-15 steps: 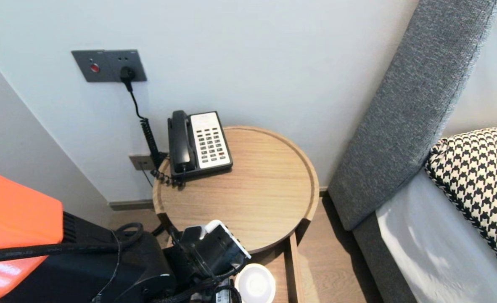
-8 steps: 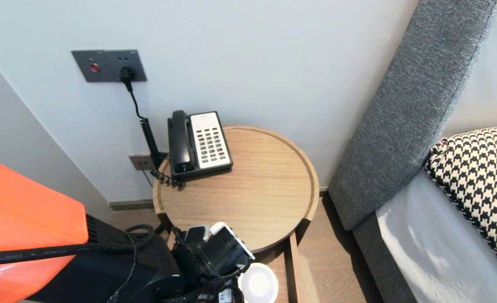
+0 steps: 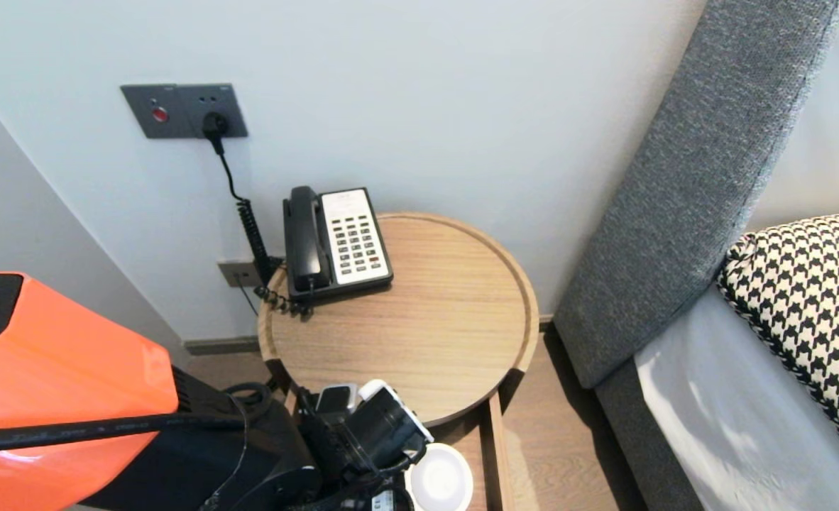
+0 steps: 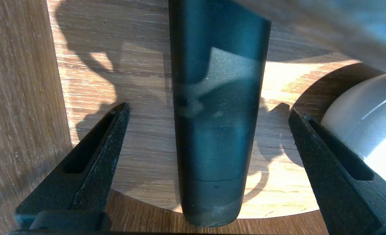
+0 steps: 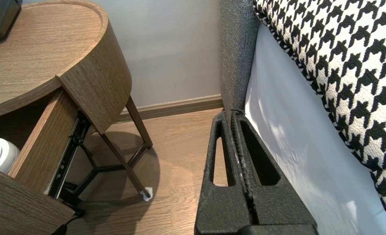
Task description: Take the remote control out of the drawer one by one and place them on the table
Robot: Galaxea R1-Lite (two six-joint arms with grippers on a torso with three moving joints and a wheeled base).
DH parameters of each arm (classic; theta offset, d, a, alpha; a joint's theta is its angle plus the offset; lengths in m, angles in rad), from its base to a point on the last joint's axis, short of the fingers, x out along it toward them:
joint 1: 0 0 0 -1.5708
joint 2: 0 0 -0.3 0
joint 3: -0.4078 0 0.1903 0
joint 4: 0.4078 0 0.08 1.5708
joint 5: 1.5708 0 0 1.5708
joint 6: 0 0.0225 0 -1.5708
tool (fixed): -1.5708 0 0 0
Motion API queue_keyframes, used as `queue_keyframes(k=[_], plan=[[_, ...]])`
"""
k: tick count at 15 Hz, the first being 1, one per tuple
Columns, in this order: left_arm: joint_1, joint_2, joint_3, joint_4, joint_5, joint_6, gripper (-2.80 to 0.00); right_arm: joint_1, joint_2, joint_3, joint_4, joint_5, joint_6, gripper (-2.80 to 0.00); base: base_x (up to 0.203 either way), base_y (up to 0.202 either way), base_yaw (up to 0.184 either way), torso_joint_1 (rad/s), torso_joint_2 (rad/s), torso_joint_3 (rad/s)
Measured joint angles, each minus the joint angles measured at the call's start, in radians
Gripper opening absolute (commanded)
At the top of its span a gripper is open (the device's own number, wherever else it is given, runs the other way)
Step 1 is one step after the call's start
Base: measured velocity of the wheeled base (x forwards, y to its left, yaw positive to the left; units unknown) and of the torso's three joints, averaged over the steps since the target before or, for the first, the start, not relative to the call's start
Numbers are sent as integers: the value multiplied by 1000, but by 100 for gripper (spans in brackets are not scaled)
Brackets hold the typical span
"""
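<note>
Two large pieces frame the scene: the bed [image 3: 732, 426] with its grey headboard [image 3: 675, 213] on the robot's right, and the round wooden surface [image 3: 426, 333] against the wall. Under that surface a drawer [image 3: 494, 454] stands pulled out, and the left arm's orange cover [image 3: 64, 397] fills the near left corner. A telephone [image 3: 336, 241] sits at the surface's far left edge.

The right pincer [image 5: 233, 112] hangs parked beside the bed, clenched on nothing. The left pincer [image 4: 207, 108] is down in the drawer and released wide. Its fingers stand either side of a dark remote control [image 4: 216, 130] that lies flat on the drawer floor, touching neither finger. A white round object [image 4: 362, 111] sits just beside one finger.

The step in hand looks like lining up over the remote control. The next move calls for closing squarely on its long sides without nudging the white round object or the drawer wall.

Against a second ago, the orange cover has pushed further into the head view and the wrist has hardly shifted. The telephone and the surface are unmoved.
</note>
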Motion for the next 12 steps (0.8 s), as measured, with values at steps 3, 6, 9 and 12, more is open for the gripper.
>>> queue_keyframes(k=[3, 6, 9, 12], plan=[[-2, 1, 0, 1, 0, 4, 0, 0, 0, 0, 0, 0, 0, -280, 0, 0, 0, 0, 0, 0], [-10, 0, 0, 2, 0, 6, 0, 0, 0, 0, 0, 0, 0, -280, 0, 0, 0, 0, 0, 0], [-12, 7, 0, 2, 0, 9, 0, 0, 0, 0, 0, 0, 0, -280, 0, 0, 0, 0, 0, 0], [-12, 11, 0, 2, 0, 16, 0, 0, 0, 0, 0, 0, 0, -280, 0, 0, 0, 0, 0, 0]])
